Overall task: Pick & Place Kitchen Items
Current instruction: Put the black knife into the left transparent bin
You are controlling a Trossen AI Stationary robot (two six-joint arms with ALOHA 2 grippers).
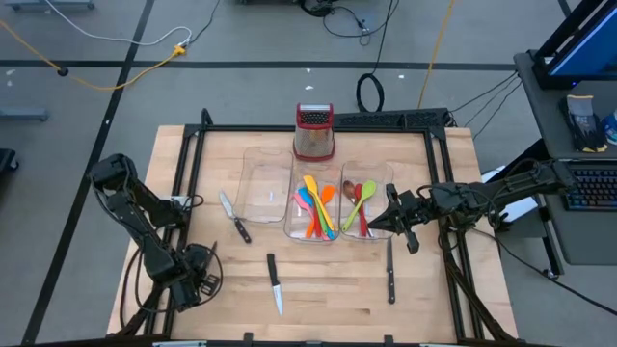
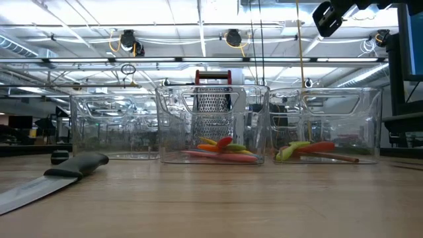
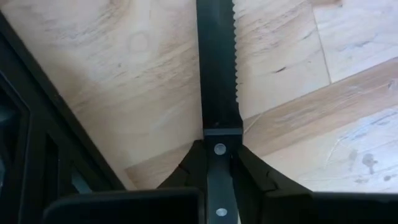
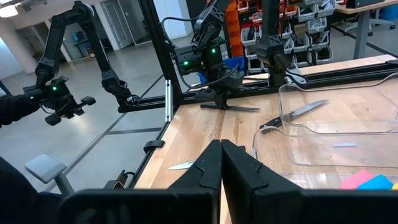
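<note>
My left gripper (image 1: 201, 275) is low over the table's near left part, shut on a black-handled knife (image 3: 217, 74) with a serrated blade. The knife is partly hidden under the gripper in the high view. My right gripper (image 1: 390, 220) is shut and empty above the near edge of the right bin (image 1: 378, 173), which holds green, red and brown spoons (image 1: 359, 200). The middle bin (image 1: 294, 173) holds several coloured utensils (image 1: 315, 207). Three more knives lie flat on the table: one by the left bin (image 1: 234, 218), one near the front (image 1: 275, 285), one at front right (image 1: 390, 275). My left gripper pinches the knife's black riveted handle (image 3: 216, 152) between its two fingers, close to where the blade starts. The fingers (image 3: 189, 171) lie along the knife, and the blade points straight ahead of them over the wood. I cannot tell whether the knife touches the table.
The empty left bin (image 1: 260, 188) stands beside the middle one. A steel box grater with a red top (image 1: 313, 130) stands behind the bins. A black frame rail (image 1: 188, 183) runs along the table's edges. Bare wood lies in front of the bins.
</note>
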